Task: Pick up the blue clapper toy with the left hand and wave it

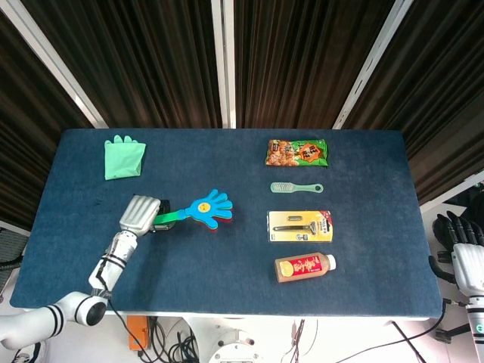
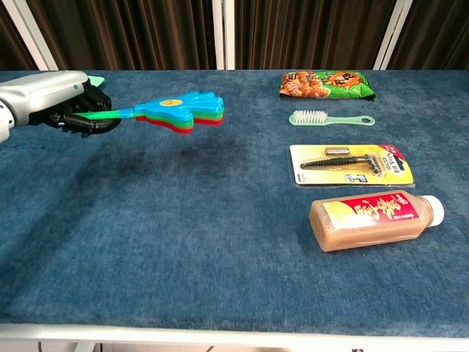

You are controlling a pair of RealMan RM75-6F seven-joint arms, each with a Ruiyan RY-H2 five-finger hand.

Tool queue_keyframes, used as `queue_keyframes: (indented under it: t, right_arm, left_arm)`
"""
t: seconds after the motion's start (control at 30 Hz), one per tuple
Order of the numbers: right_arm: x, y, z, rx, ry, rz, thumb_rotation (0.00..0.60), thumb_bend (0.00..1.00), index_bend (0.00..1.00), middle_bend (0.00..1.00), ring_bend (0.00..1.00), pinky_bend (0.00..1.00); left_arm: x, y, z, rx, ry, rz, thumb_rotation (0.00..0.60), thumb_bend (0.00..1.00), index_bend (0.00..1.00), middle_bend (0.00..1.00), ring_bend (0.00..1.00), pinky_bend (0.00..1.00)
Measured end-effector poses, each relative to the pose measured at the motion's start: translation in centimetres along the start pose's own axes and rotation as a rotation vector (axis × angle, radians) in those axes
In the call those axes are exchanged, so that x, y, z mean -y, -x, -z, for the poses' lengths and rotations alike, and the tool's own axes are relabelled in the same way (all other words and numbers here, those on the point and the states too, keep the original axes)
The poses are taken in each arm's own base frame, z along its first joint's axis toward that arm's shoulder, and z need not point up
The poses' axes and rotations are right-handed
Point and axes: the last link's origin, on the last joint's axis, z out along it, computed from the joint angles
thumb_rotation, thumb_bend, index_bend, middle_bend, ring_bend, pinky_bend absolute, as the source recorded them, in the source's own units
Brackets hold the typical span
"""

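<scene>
Waving is judged to be over: the clapper toy [image 2: 176,114] is being lowered toward the table [image 2: 183,242], its green handle in the left robot hand [image 2: 55,103], fingers opening to let it go. Its blue palm points toward three o'clock. The right robot hand [image 1: 463,246] hangs idle off the table's edge, holding nothing.

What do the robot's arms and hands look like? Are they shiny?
The left robot hand has a smooth silver-grey back with black fingers underneath. Its forearm is slim and white with dark bands and a thin black cable along it, ending in a white elbow ringed with black. The right robot hand has black fingers on a white body.
</scene>
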Motion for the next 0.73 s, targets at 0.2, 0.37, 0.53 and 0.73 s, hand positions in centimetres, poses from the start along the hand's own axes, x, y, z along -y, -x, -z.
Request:
queue_keyframes:
  t: [0.2,0.37,0.53,0.73]
  right_arm:
    - [0.1,0.0,0.0,-0.003,-0.002,-0.001,0.6,0.28,0.0,0.0,0.0,0.0]
    - [0.1,-0.1,0.0,-0.007,-0.003,-0.002,0.6,0.28,0.0,0.0,0.0,0.0]
    - [0.3,-0.3,0.1,-0.015,-0.009,-0.004,0.6,0.28,0.0,0.0,0.0,0.0]
    - [0.8,-0.4,0.1,-0.034,-0.022,-0.012,0.6,0.28,0.0,0.0,0.0,0.0]
  left_arm:
    - [0.0,-1.9,0.9,-0.038,-0.018,-0.012,0.271,0.01,0.0,0.0,0.0,0.0]
    - [1.1,-2.8,2.2,-0.07,-0.042,-0.044,0.373,0.01,0.0,0.0,0.0,0.0]
    - [2.6,-3.4,3.9,-0.132,-0.066,-0.095,0.486,0.04,0.0,0.0,0.0,0.0]
    - [4.9,-4.2,7.4,-0.231,-0.047,-0.177,0.532,0.11,0.0,0.0,0.0,0.0]
